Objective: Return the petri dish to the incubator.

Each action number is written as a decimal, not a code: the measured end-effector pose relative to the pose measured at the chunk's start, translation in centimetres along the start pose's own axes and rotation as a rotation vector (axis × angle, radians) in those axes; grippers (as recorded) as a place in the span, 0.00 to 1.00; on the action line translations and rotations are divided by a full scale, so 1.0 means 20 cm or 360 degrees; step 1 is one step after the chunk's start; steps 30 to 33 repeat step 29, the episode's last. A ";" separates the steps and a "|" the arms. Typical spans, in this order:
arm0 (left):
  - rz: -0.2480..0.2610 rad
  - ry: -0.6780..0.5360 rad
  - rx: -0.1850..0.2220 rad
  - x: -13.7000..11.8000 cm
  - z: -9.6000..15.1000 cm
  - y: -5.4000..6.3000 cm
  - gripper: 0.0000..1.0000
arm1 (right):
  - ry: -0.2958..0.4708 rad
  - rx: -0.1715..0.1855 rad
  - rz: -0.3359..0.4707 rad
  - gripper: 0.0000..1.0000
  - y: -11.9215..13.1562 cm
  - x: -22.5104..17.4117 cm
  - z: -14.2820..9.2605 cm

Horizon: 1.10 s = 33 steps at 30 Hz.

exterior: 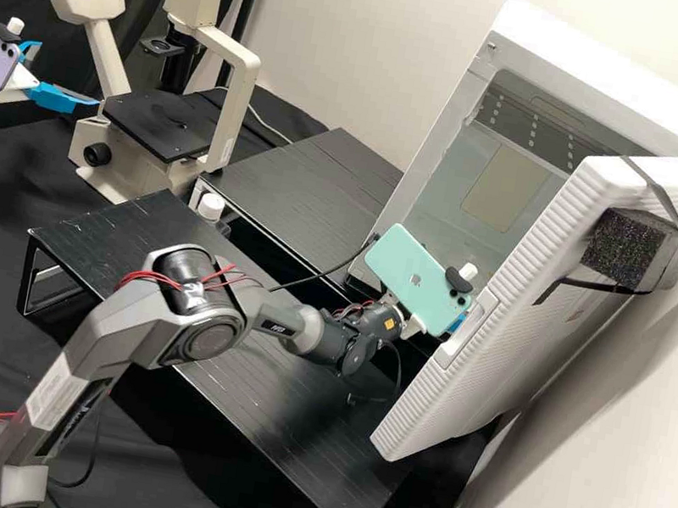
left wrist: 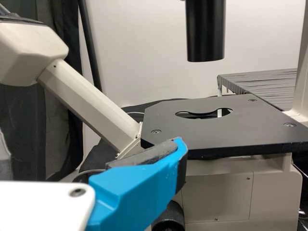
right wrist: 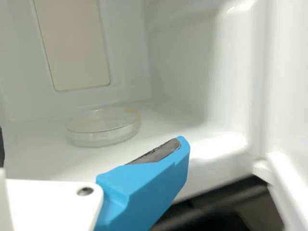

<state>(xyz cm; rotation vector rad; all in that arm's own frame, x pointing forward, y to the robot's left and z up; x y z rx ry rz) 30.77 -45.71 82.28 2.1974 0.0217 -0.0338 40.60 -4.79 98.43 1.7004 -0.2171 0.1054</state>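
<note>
Spot the petri dish flat in the incubator, beyond the wide-open, empty jaws of the right gripper. See the left gripper near the microscope, with empty jaws apart!

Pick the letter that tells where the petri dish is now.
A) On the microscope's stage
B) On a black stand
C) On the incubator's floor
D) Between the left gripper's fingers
C: the right wrist view shows the petri dish resting on the white floor inside the incubator, clear of the right gripper's blue finger seen there.
</note>
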 end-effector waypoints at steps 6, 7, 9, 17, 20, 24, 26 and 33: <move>0.0000 0.0000 0.0000 0.00 0.00 0.00 1.00 | 0.0128 0.0064 0.0078 1.00 -0.01 -0.25 -0.07; 0.0000 0.0000 0.0000 0.00 0.00 0.00 1.00 | 0.0150 0.0055 0.0087 1.00 -0.02 -0.30 -0.08; 0.0000 0.0000 0.0000 0.00 0.00 0.00 1.00 | 0.0211 0.0019 0.0122 1.00 -0.04 -0.40 -0.10; 0.0000 0.0000 0.0000 0.00 0.00 0.00 1.00 | 0.0240 0.0040 0.0208 1.00 -0.22 -0.78 -0.11; 0.0000 0.0000 0.0000 0.00 0.00 0.00 1.00 | 0.0230 0.0073 0.0167 1.00 -0.28 -0.92 -0.14; 0.0000 0.0000 0.0000 0.00 0.00 0.00 1.00 | 0.0242 0.0131 0.0102 1.00 -0.36 -1.10 -0.16; 0.0000 0.0000 0.0000 0.00 0.00 0.00 1.00 | 0.0244 0.0146 0.0071 1.00 -0.39 -1.17 -0.16; 0.0000 0.0000 0.0000 0.00 0.00 0.00 1.00 | 0.0269 0.0161 0.0026 1.00 -0.44 -1.26 -0.17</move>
